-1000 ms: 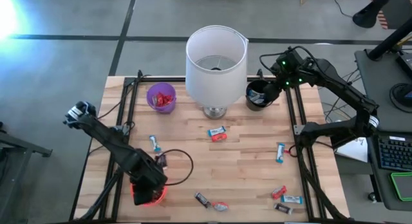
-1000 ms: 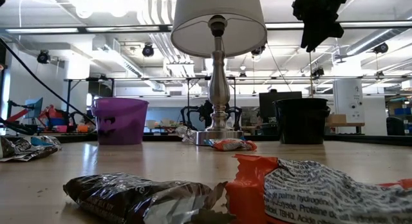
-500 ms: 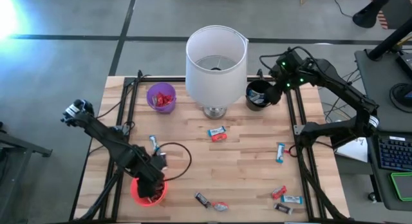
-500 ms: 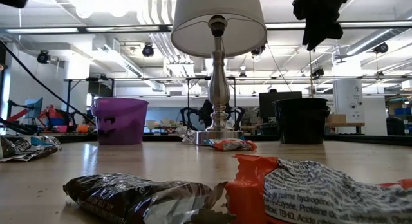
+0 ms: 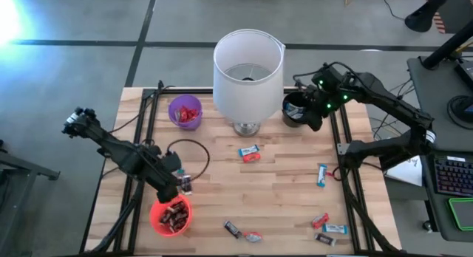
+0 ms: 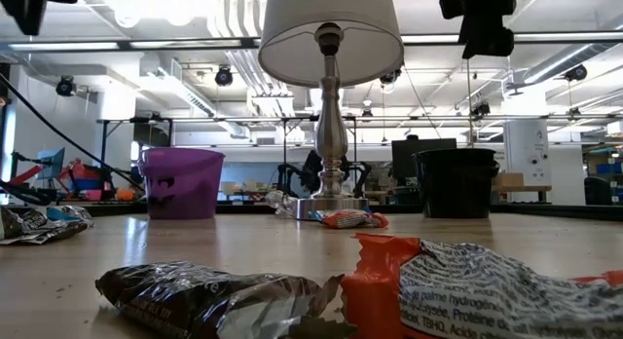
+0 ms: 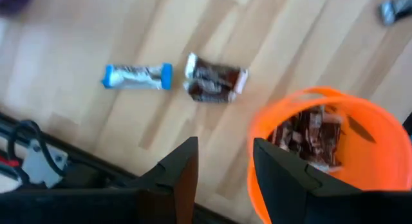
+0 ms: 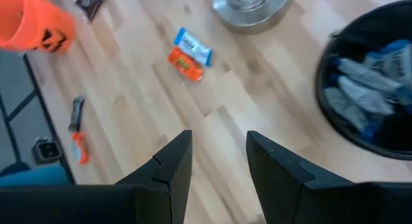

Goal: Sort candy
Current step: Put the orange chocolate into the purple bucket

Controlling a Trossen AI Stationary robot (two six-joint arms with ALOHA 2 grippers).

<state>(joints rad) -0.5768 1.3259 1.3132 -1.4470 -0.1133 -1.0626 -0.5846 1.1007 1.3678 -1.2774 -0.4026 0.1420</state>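
The candy lies scattered on the wooden table: a blue bar (image 7: 138, 76) and a brown bar (image 7: 215, 84) lie near the left side. A blue and an orange-red piece (image 5: 250, 153) lie mid-table, and several more (image 5: 325, 229) sit at the near right. My left gripper (image 5: 171, 189) (image 7: 225, 147) is open and points down, just beyond the far rim of the orange cup (image 5: 154, 220), which holds brown bars. My right gripper (image 5: 310, 113) (image 8: 220, 139) hangs open and high beside the black cup (image 5: 290, 103) of blue-white bars.
A lamp with a white shade (image 5: 248, 65) stands at the far middle. A purple cup (image 5: 185, 111) with red candy stands to its left. Dark frame rails (image 5: 148, 124) and a cable loop (image 5: 188, 157) run along the table's sides.
My left gripper has risen from over the orange cup and gone toward the table's far edge, uncovering the brown bars inside the cup. My right gripper has swung a little toward the near edge, over the black cup's right rim.
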